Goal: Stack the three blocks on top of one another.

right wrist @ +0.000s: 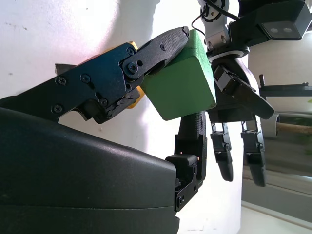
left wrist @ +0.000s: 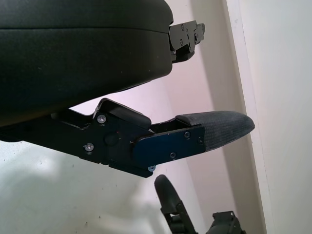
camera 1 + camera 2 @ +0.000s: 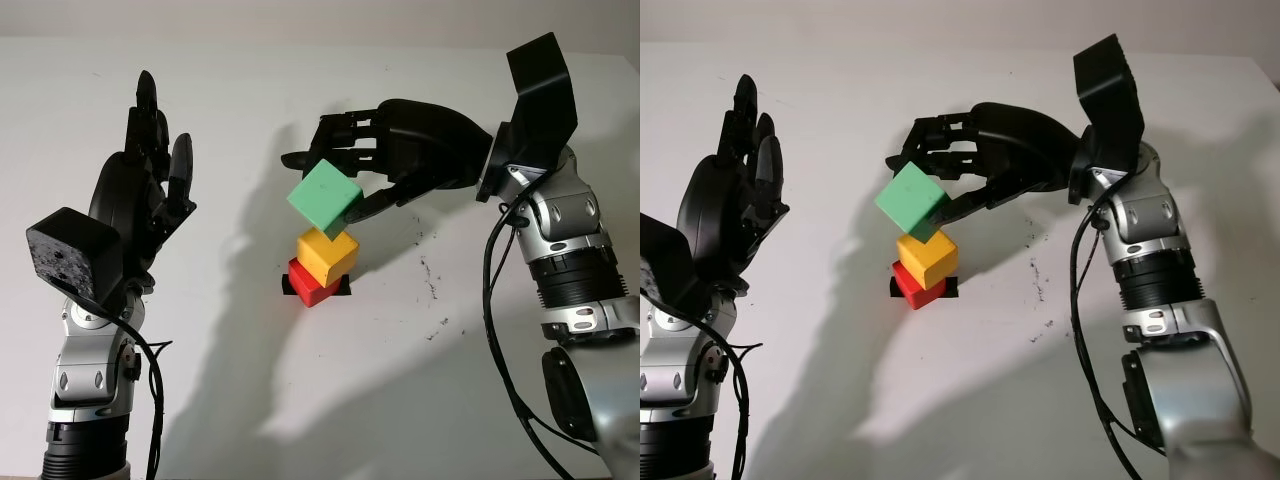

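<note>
The right hand [image 3: 345, 165] is reaching in over the middle of the white worktop [image 3: 420, 350], its black jointed fingers [image 1: 156, 48] pinching the green block [image 3: 325, 197], a smooth matte cube tilted onto one corner. That block is hanging just above the yellow block [image 3: 328, 254]; whether the two are touching cannot be told. The yellow block is sitting on the red block [image 3: 308, 281], each turned slightly askew. The left hand [image 3: 145, 175] is raised at the left, well apart from the stack, open and holding nothing, its textured fingertip [image 2: 219, 129] rounded.
</note>
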You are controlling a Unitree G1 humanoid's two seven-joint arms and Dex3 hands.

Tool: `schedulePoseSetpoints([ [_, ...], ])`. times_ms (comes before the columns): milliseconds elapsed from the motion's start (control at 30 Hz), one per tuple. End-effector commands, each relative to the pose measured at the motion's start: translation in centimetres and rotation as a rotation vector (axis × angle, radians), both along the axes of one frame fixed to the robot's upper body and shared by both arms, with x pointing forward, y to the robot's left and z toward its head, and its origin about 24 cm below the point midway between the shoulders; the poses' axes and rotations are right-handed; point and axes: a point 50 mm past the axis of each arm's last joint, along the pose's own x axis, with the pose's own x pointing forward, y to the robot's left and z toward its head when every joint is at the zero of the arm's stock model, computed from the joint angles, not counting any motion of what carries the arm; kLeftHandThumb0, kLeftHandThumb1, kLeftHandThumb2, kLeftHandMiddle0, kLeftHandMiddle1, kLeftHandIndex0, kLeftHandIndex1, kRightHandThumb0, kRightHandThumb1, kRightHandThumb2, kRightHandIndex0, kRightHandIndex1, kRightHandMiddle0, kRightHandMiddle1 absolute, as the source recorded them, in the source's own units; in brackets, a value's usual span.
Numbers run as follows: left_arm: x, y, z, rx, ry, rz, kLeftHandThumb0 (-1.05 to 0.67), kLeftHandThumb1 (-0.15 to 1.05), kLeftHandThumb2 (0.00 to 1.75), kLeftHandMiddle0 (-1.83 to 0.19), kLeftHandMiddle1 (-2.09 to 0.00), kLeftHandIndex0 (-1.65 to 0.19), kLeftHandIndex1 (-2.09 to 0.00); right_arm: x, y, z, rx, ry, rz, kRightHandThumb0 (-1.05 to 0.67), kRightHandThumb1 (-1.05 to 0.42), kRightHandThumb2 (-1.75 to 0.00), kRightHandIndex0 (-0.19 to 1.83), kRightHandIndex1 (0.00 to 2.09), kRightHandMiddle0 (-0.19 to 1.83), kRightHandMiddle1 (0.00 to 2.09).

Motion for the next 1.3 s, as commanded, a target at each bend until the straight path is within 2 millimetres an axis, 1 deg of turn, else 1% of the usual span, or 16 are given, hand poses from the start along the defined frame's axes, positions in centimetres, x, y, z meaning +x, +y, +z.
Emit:
schedulePoseSetpoints([
  [0, -0.2, 0.1, 0.2, 0.005, -0.013, 0.004, -0.83, 1.05, 0.63, 0.19, -0.01, 0.19, 0.0, -0.2, 0.1, 0.0, 0.008, -0.001, 0.001, -0.51, -0.91, -0.05, 0.21, 0.04, 0.45, 1.48],
  [267, -0.2, 0.0, 0.1, 0.006, -0.012, 0.008, -0.83, 1.05, 0.63, 0.19, -0.02, 0.19, 0.0, -0.2, 0.4, -0.7, 0.001, -0.008, 0.003, -0.49, -0.92, -0.06, 0.2, 0.05, 0.43, 1.46],
  [733, -0.4, 0.0, 0.0, 0.006, -0.019, 0.006, -0.83, 1.05, 0.63, 0.19, -0.01, 0.19, 0.0, 0.1, 0.6, -1.6, -0.043, -0.005, -0.034, -0.5, -0.92, -0.05, 0.18, 0.04, 0.4, 1.46],
  [1133, -0.4, 0.1, -0.1, 0.002, -0.012, 0.011, -0.83, 1.05, 0.62, 0.19, -0.01, 0.19, 0.0, 0.2, 0.1, -1.5, -0.083, -0.027, -0.049, -0.49, -0.92, -0.05, 0.16, 0.04, 0.4, 1.47],
  [1267, -0.3, 0.1, 0.0, 0.004, -0.016, 0.002, -0.83, 1.05, 0.62, 0.19, 0.0, 0.19, 0.0, 0.3, -0.2, -1.4, -0.097, -0.032, -0.048, -0.53, -0.9, -0.05, 0.14, 0.03, 0.38, 1.45],
])
